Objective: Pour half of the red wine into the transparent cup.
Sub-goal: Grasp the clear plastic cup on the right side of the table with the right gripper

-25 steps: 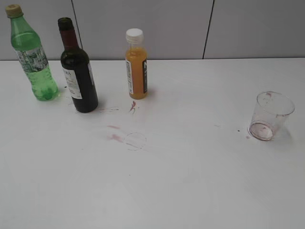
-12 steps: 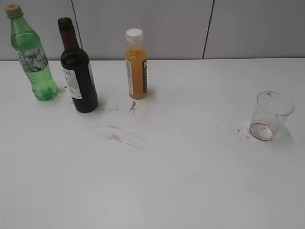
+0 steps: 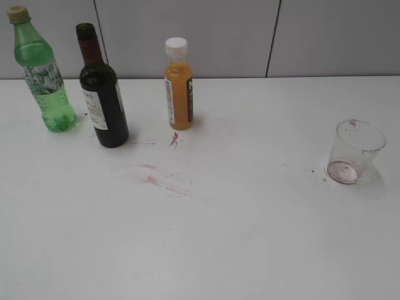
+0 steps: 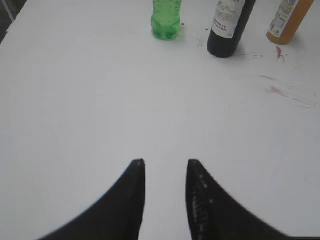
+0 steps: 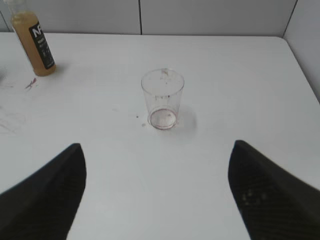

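Note:
The dark wine bottle with white label stands uncapped at the back left of the white table; its base shows in the left wrist view. The transparent cup stands upright and empty at the right, with reddish stains; it sits centred ahead in the right wrist view. My left gripper is open and empty, well short of the bottle. My right gripper is wide open and empty, short of the cup. Neither gripper shows in the exterior view.
A green soda bottle stands left of the wine bottle. An orange juice bottle with white cap stands to its right. Red wine stains mark the table in front of the bottles.

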